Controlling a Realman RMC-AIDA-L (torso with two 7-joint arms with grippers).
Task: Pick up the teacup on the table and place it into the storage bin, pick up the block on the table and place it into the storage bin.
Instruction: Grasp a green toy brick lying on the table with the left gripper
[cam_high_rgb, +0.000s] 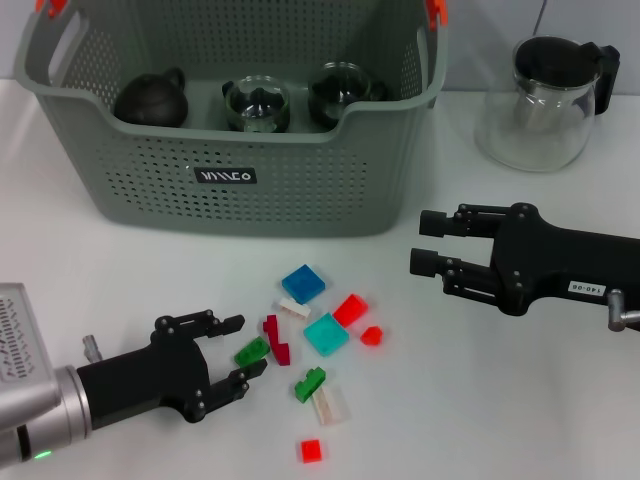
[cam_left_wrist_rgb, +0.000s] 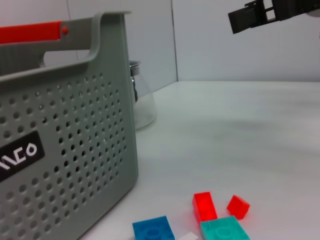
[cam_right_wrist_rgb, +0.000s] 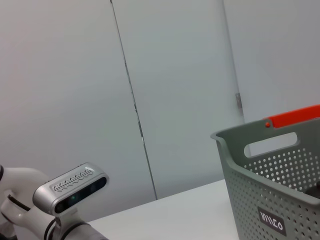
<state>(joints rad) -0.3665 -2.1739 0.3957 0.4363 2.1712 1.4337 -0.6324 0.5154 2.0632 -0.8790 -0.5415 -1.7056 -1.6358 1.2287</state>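
Observation:
The storage bin (cam_high_rgb: 230, 175) stands at the back of the table and holds three round teacup-like vessels: a dark one (cam_high_rgb: 150, 98), a clear glass one (cam_high_rgb: 257, 105) and a dark glass one (cam_high_rgb: 340, 95). No teacup stands on the table itself. Several small blocks lie scattered in front of the bin. My left gripper (cam_high_rgb: 243, 348) is low at the front left, open, with a green block (cam_high_rgb: 252, 350) lying between its fingertips. My right gripper (cam_high_rgb: 425, 243) hovers open and empty at the right, pointing toward the bin; the left wrist view shows it high up (cam_left_wrist_rgb: 250, 17).
A glass pitcher (cam_high_rgb: 540, 100) with a black lid stands at the back right. Loose blocks include blue (cam_high_rgb: 303, 283), teal (cam_high_rgb: 326, 334), red (cam_high_rgb: 350, 309), dark red (cam_high_rgb: 277, 340), another green (cam_high_rgb: 310, 384) and a small red one (cam_high_rgb: 311, 450) near the front edge.

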